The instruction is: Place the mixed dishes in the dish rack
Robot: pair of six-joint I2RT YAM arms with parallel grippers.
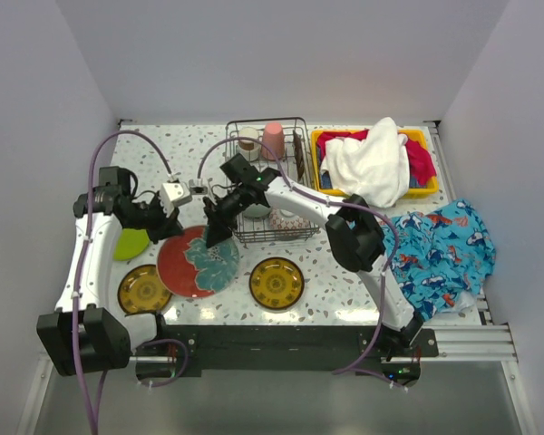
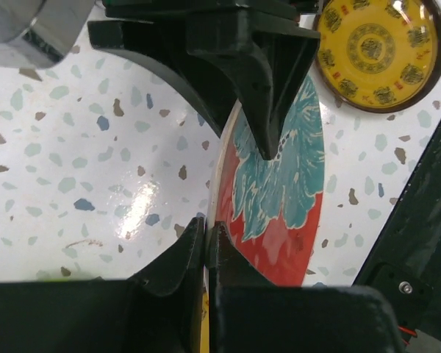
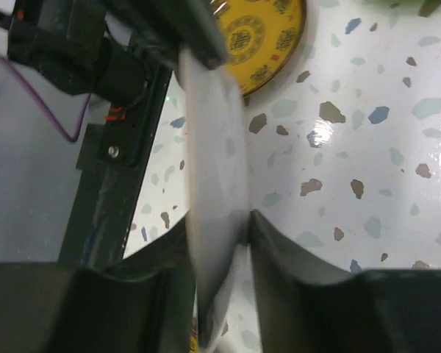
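From above: plain pale walls [image 1: 281, 54] box in a white speckled table [image 1: 344, 281]. The rack [image 1: 268, 120] stands at the back centre. The red plate [image 1: 186, 267] is in front of it to the left, with the left gripper [image 1: 170, 227] and right gripper [image 1: 213, 231] at its rim.

Left wrist: the jaws are nipped tight on the red plate's edge, above the glossy speckled top.

Right wrist: the jaws are drawn in onto the blurred rim, with an amber plate [image 3: 261, 37] beyond.

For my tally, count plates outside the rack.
4: red plate mid-table, amber plate to its left, another to its right, lime-green plate beside the left arm. More may be hidden.
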